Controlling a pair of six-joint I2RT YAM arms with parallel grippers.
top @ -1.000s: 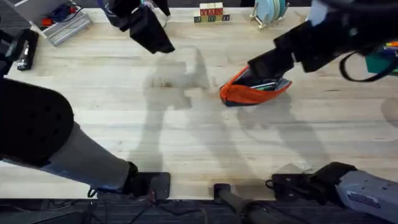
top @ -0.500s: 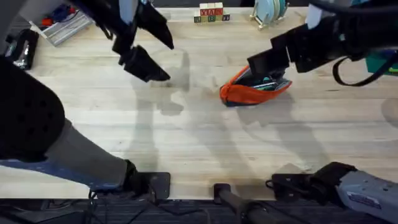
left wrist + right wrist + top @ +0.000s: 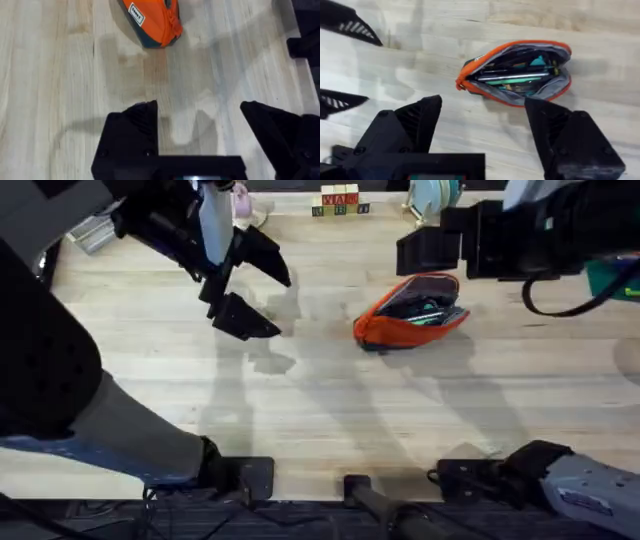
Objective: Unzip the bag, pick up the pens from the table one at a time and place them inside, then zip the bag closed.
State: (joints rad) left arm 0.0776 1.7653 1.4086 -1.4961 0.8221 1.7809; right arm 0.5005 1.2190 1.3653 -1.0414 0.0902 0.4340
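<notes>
The orange bag [image 3: 385, 328] lies unzipped on the table [image 3: 320, 400], right of centre, its mouth gaping. Pens [image 3: 512, 77] lie inside it: a green one and a silver-grey one show among dark contents [image 3: 425, 308]. My right gripper [image 3: 432, 252] hovers just beyond the bag, open and holding nothing; its wide-spread fingers [image 3: 410, 125] frame the bag [image 3: 470, 70] from above. My left gripper [image 3: 252, 292] hangs open over bare wood to the left of the bag, fingers [image 3: 132, 130] far apart, with the bag's orange end [image 3: 152, 22] some way ahead of it.
Coloured letter blocks [image 3: 340, 200] and a teal plate rack [image 3: 435, 195] stand along the back edge. A grey tray [image 3: 90, 232] sits at the back left, and a green item [image 3: 615, 280] at the right edge. Bare wood stretches in front of the bag.
My right gripper has turned a little but stayed near the bag, which is still open. My left gripper has swung from the back edge down toward the table's middle.
</notes>
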